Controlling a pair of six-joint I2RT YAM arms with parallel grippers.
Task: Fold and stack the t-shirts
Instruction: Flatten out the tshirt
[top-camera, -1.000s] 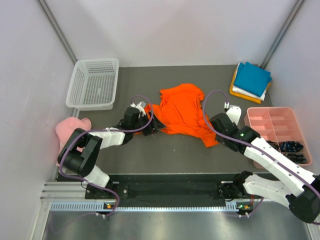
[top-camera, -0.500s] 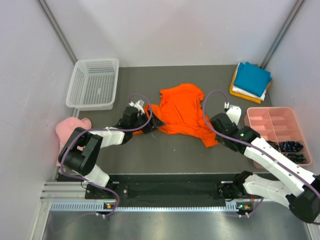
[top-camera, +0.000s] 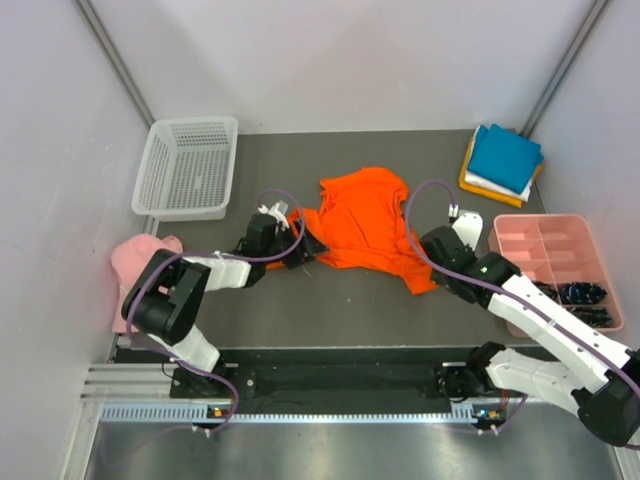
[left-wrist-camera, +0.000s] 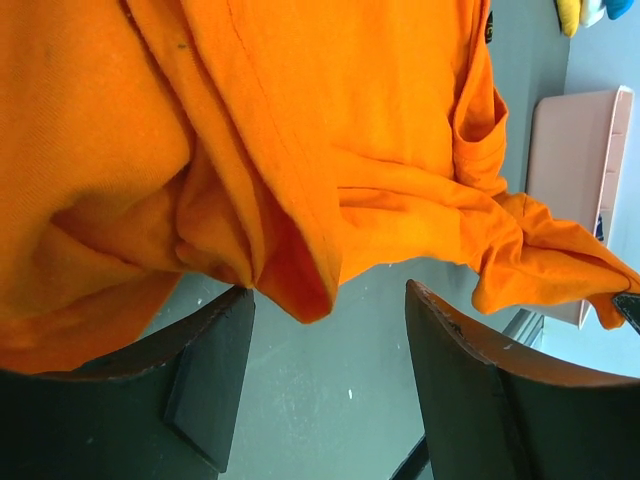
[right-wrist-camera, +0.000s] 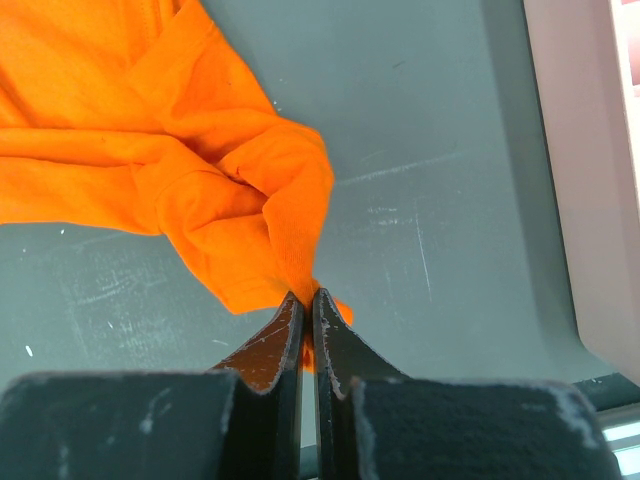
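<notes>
Since the earlier frame, the left arm's elbow has swung slightly to the right and the left claw (top-camera: 297, 250) has drawn back a little toward the left; the remaining items are unchanged. At the left edge of the dark grey counter (top-camera: 330, 310) lies a pale pink soft cap (top-camera: 140, 258), with a white plastic mesh basket (top-camera: 186, 210) beyond it at the far left. The left claw is released: in the left wrist view its two fingers (left-wrist-camera: 215, 350) stand well apart. A drooping fold of the bright orange fabric t-shirt (top-camera: 365, 215) hangs between them without being pinched. The t-shirt lies crumpled at the centre of the counter. The right claw (top-camera: 432, 272) is clenched on the near right corner of the t-shirt; the right wrist view shows the fabric nipped between the closed fingertips. At the far right, a stack of folded t-shirts (top-camera: 500, 160), teal blue over white over amber yellow, rests on the counter. Just nearer than the stack stands a pale pink compartment tray (top-camera: 540, 218).
</notes>
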